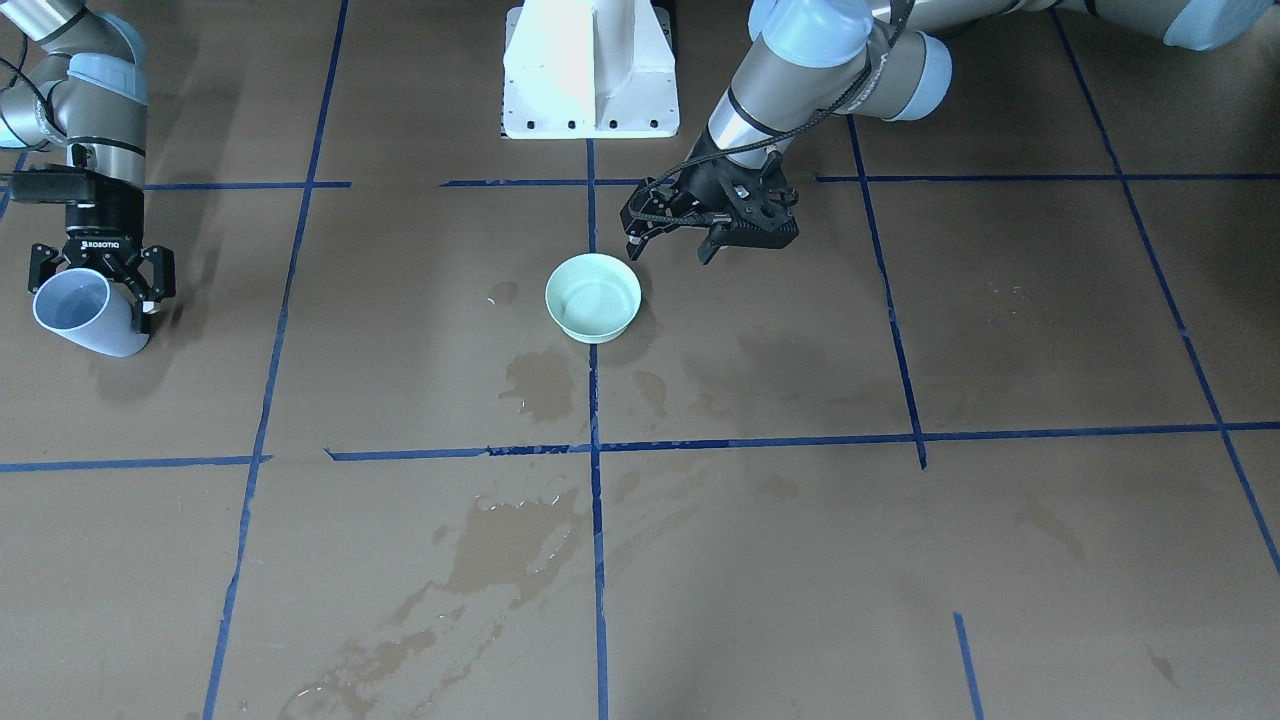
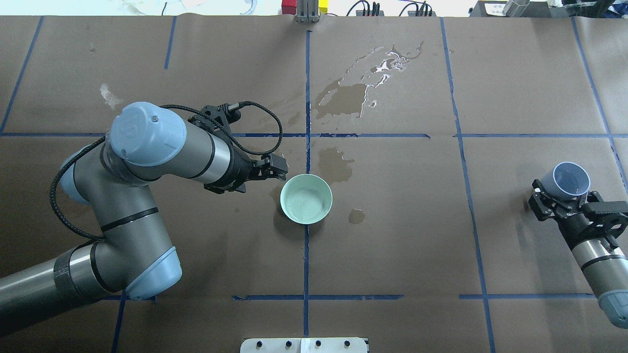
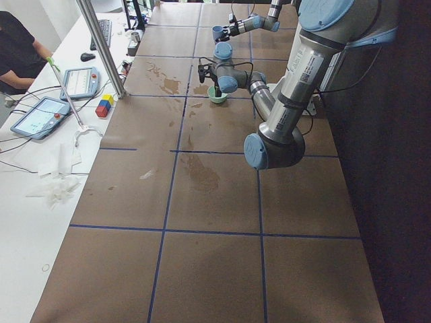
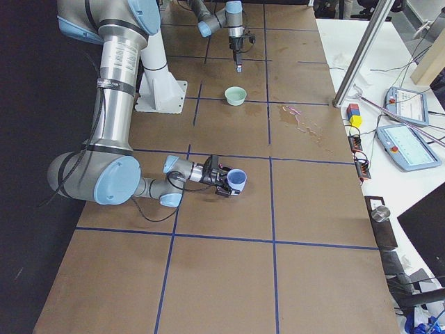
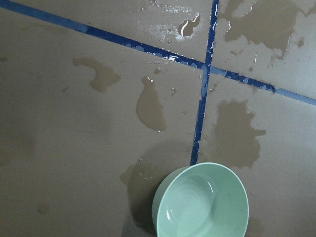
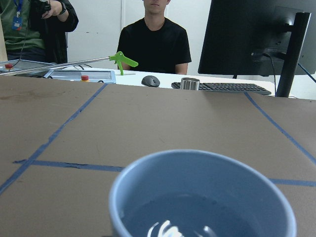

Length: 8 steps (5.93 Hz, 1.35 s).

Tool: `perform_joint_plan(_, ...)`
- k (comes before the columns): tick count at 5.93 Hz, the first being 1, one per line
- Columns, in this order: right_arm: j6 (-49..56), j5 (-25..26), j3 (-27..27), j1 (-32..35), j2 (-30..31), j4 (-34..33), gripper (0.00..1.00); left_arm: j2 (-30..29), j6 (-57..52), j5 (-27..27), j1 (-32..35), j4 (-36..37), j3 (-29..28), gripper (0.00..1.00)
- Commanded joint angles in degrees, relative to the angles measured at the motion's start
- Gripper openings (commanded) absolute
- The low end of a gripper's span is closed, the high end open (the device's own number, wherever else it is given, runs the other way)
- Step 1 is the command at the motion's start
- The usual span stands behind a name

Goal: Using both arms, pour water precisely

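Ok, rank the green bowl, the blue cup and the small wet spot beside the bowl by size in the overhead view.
Largest: green bowl.
Then: blue cup, upright between the right gripper's open fingers, clearly smaller across.
Smallest: small wet spot.

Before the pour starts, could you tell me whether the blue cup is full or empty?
Partly filled: the right wrist view shows water glinting low inside the cup, well below its rim.

It was a robotics lab: a counter (image 2: 515, 73) papered brown and gridded in blue tape (image 2: 305, 264), teach pendants (image 3: 37, 116) on the white desk (image 3: 27, 222) beside it. A monitor (image 6: 242, 39) and keyboard (image 6: 227, 87) stood there too.
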<state>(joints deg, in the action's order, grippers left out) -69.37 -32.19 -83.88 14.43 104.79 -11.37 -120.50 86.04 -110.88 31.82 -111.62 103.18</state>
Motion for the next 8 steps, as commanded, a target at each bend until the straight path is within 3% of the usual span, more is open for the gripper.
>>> perform_joint_plan(1, 0.03, -0.07, -0.58, 0.16, -0.11, 0.12, 0.62, 0.0, 0.0, -0.04, 0.0, 0.0, 0.0, 1.0)
perform_joint_plan(3, 5.69, -0.42, -5.81, 0.77, -0.02, -0.05, 0.28, 0.0, 0.0, -0.04, 0.09, 0.0, 0.09, 1.0)
perform_joint_plan(5, 13.16, -0.42, -7.52, 0.6, -0.72, -0.14, 0.15, 0.09, 0.0, -0.04, 0.17, 0.09, 0.61, 1.0)
perform_joint_plan(8, 17.25, -0.24, -9.71, 0.34, -14.39, -6.87, 0.11, 1.76, 0.0, -0.04, 0.17, 0.09, 2.2, 1.0)
